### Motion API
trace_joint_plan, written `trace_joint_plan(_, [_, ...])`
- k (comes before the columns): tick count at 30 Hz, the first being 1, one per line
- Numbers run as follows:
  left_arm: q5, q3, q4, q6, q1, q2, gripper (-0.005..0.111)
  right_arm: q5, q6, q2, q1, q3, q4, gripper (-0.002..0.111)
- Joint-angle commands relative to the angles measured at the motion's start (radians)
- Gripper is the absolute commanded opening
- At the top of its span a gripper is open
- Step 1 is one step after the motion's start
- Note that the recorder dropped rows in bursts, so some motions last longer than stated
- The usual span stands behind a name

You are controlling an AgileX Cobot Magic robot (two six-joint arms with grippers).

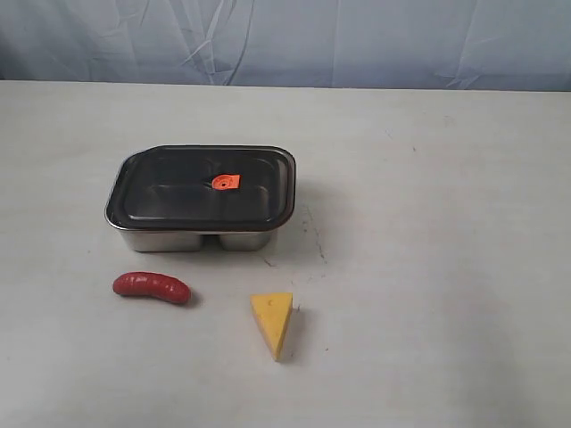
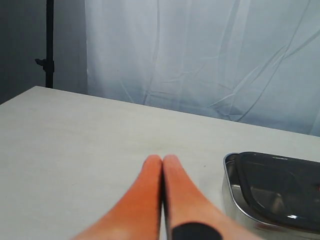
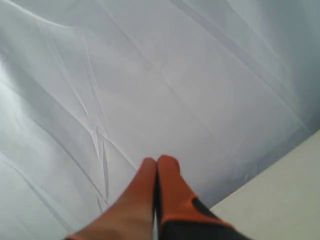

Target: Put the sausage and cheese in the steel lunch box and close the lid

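- The steel lunch box [image 1: 174,241] stands on the table [image 1: 446,267] with the lid [image 1: 178,192] resting on top, so nothing can go in yet.
- The sausage [image 1: 152,286] lies just camera-side of the box. The cheese [image 1: 273,319] lies to the sausage's right, apart from it.
- The left gripper [image 2: 162,161] has its 2 fingers pressed together, empty, high above the table and away from the box. The right gripper [image 3: 156,162] is likewise closed and empty, aimed at the backdrop.
- Risks: the smooth lid could slip or drag the box along, and the round sausage could roll out of a pinch.
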Motion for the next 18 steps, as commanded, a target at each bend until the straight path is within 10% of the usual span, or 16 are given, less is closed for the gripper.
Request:
trace_joint_plan(1, [0.0, 0.004, -0.002, -0.005, 0.001, -0.005, 0.0, 0.246, -0.074, 0.326, -0.005, -0.326, -0.198, -0.001])
trace_joint_plan(10, [0.018, 0.004, -0.006, -0.005, 0.001, -0.005, 0.0, 0.723, -0.443, 1.19, -0.005, -0.784, 0.051, 0.002])
trace_joint_plan(18, [0.018, 0.004, -0.006, -0.005, 0.001, -0.005, 0.0, 1.013, -0.879, 1.627, 0.03, -0.794, 0.606, 0.054])
